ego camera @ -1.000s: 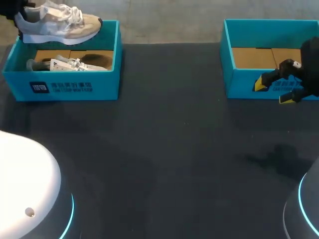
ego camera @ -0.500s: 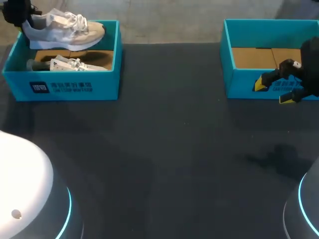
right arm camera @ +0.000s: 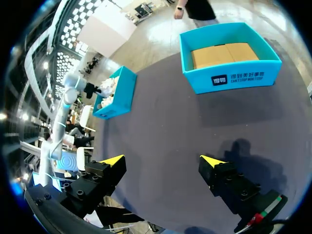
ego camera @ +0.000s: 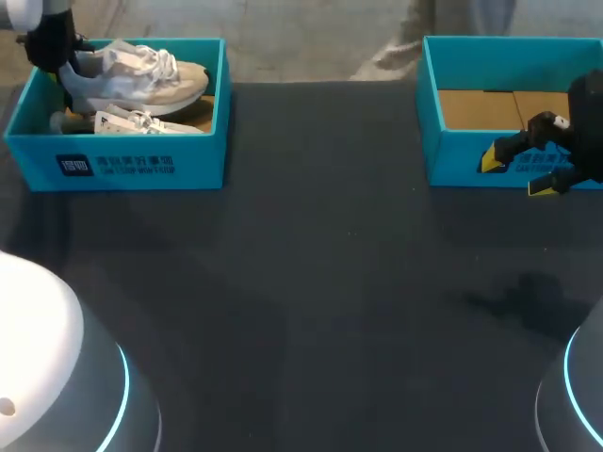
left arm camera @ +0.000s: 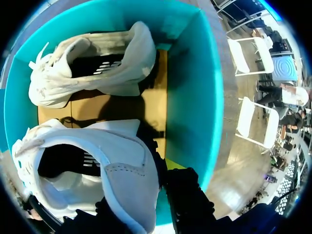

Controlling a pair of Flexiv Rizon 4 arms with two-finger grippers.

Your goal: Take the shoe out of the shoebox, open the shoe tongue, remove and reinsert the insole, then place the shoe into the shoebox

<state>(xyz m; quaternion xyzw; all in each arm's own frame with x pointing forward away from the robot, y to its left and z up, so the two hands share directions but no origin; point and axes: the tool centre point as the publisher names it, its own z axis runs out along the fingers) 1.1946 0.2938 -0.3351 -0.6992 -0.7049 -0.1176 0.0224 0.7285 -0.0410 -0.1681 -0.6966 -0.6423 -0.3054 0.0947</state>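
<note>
Dark table (ego camera: 330, 282) | left pincer (ego camera: 62, 81) clenched on shoe (ego camera: 141, 80) | right pincer (right arm camera: 162, 161) spread wide

White domed left arm base (ego camera: 42, 367) lower left of frame, right arm base (ego camera: 586, 405) lower right, both edged with cyan light rings (ego camera: 122, 386). Left claw (ego camera: 55, 58) black under a white link (ego camera: 28, 11). Right claw (right arm camera: 161, 161) black, blocky, yellow wedge tips, small screws (right arm camera: 79, 191), red-green band (right arm camera: 257, 215).
</note>
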